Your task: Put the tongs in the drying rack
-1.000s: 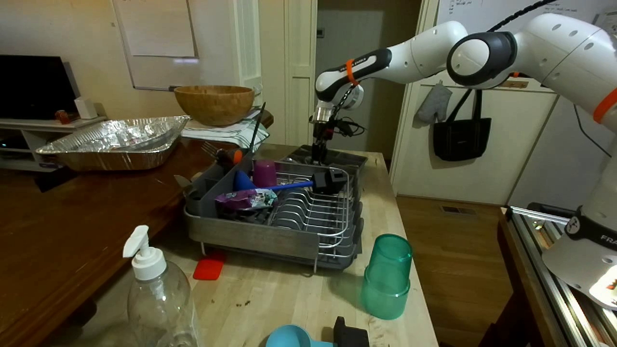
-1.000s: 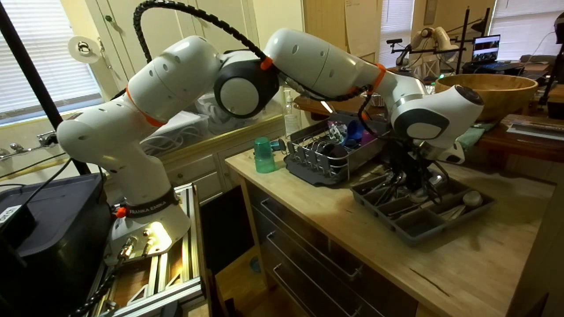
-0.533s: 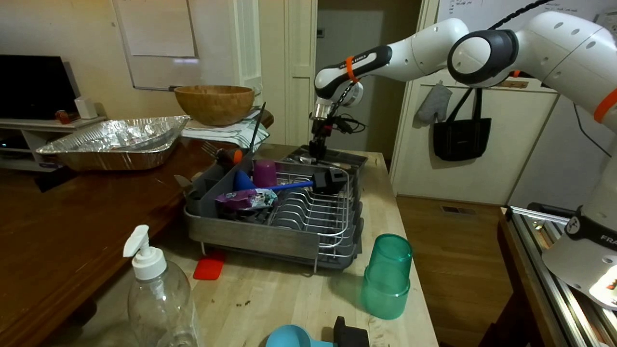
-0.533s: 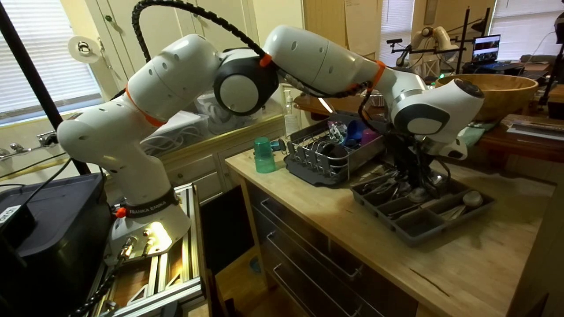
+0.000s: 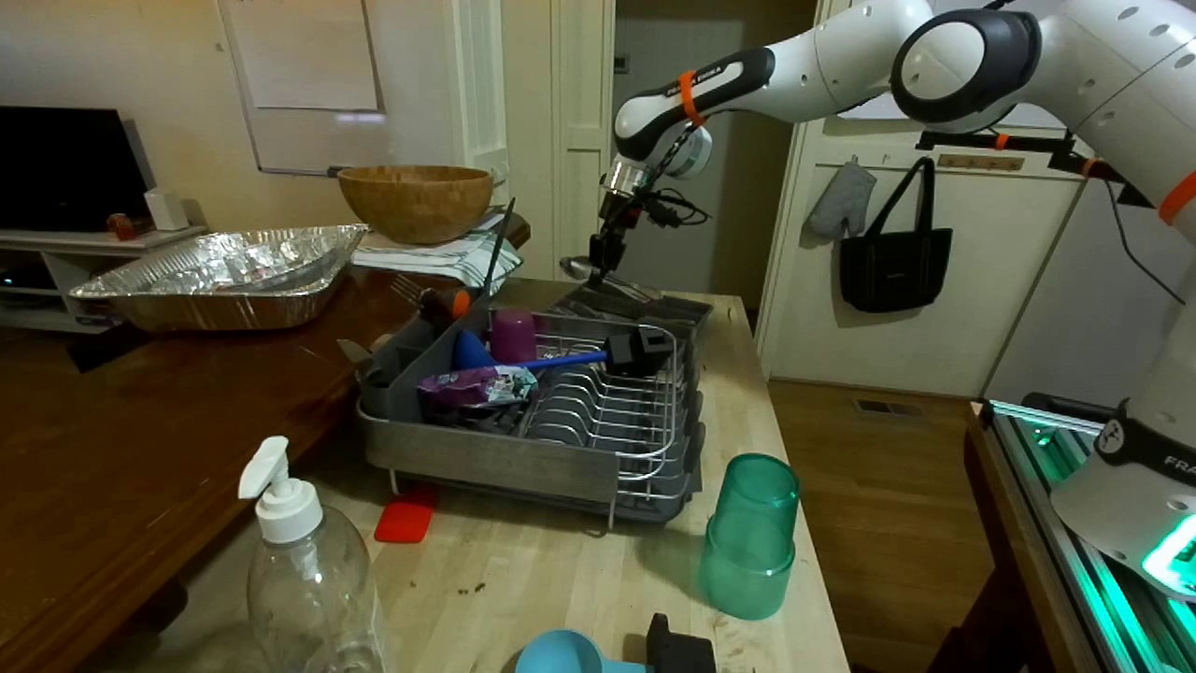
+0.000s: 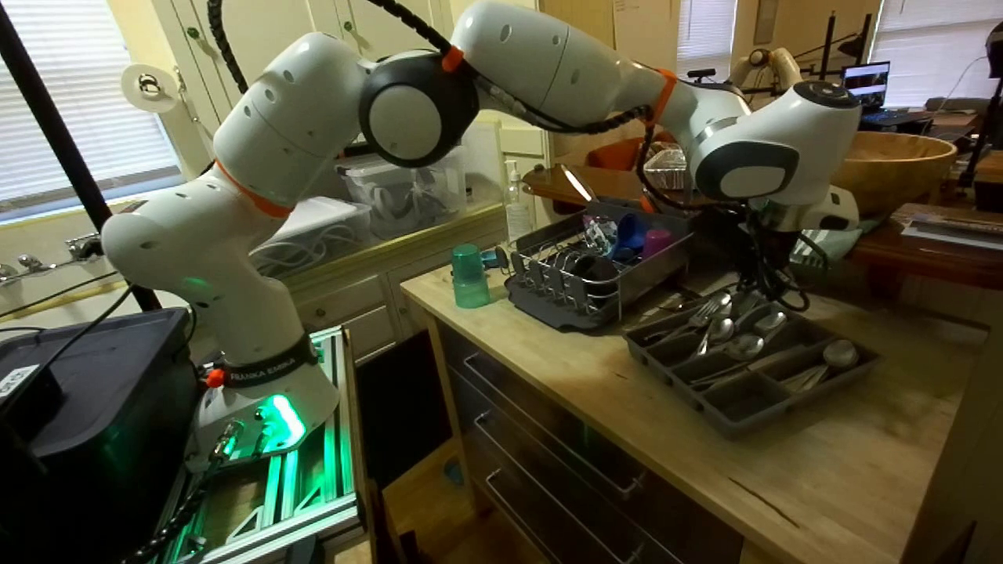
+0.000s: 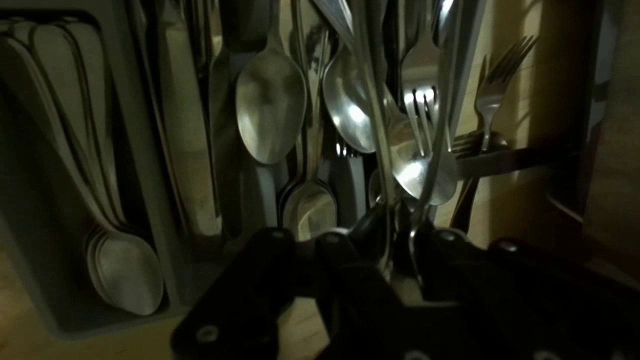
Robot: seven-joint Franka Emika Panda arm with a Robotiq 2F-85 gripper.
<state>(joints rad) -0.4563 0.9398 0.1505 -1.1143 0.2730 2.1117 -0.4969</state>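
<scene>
The tongs [image 7: 378,120] are a thin metal pair of arms running up from between my fingers in the wrist view. My gripper [image 7: 400,235] is shut on them. In an exterior view my gripper [image 5: 605,260] holds the tongs [image 5: 632,289] tilted just above the cutlery tray, with a rounded shiny end sticking out on one side. My gripper [image 6: 756,283] also shows in an exterior view, where its cables and fingers largely hide the tongs. The drying rack [image 5: 495,465] stands beside the cutlery tray; it also shows in an exterior view [image 6: 558,310].
The grey cutlery tray [image 6: 678,389] holds several spoons, forks and knives. The rack holds a purple cup [image 5: 513,336], a blue-handled utensil [image 5: 572,359] and a purple packet [image 5: 478,385]. Green cups [image 5: 752,537], a soap bottle [image 5: 308,579] and a foil pan [image 5: 224,304] stand around.
My gripper has risen out of the cutlery tray, and the tongs have come up with it. The arm has lifted. The light at the arm's base has turned from white to green.
</scene>
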